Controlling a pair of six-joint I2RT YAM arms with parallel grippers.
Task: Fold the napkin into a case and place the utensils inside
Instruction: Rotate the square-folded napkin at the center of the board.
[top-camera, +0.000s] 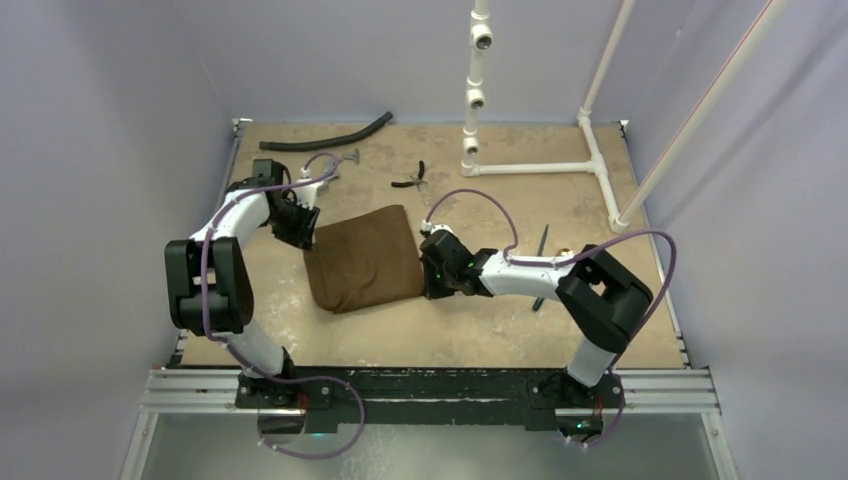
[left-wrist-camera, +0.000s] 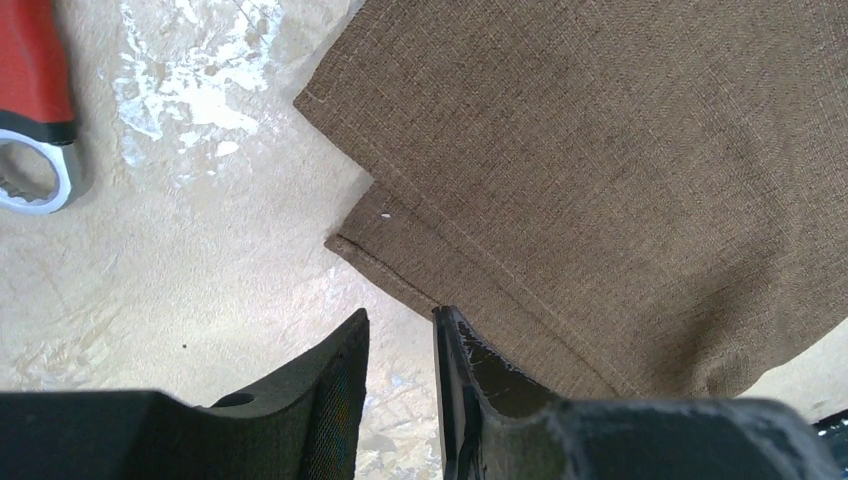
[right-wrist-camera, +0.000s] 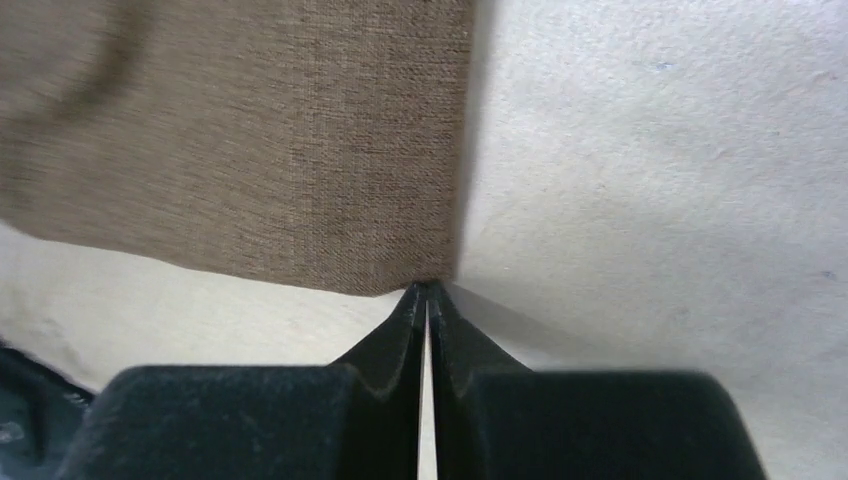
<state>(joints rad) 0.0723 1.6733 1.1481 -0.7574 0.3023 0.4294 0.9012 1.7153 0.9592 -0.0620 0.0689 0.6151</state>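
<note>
Napkin (top-camera: 363, 258) lies folded in the middle of the table (top-camera: 500, 340), between both arms. Right gripper (right-wrist-camera: 428, 290) is pinched tight on its very corner: only a sliver of cloth, so a pull could slip it free. Left gripper (left-wrist-camera: 400, 318) stands slightly apart at the opposite stepped hem, holding nothing. Closing there may catch one layer and peel the fold open.

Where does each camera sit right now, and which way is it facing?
Top: above and behind the arms, looking down on the table; both arms show.
Left wrist: on the left arm, looking down past the left gripper, slightly open, at a napkin corner and a wrench.
Right wrist: looking past the right gripper, shut on the napkin's corner.
Shared: all three show the napkin.
</note>
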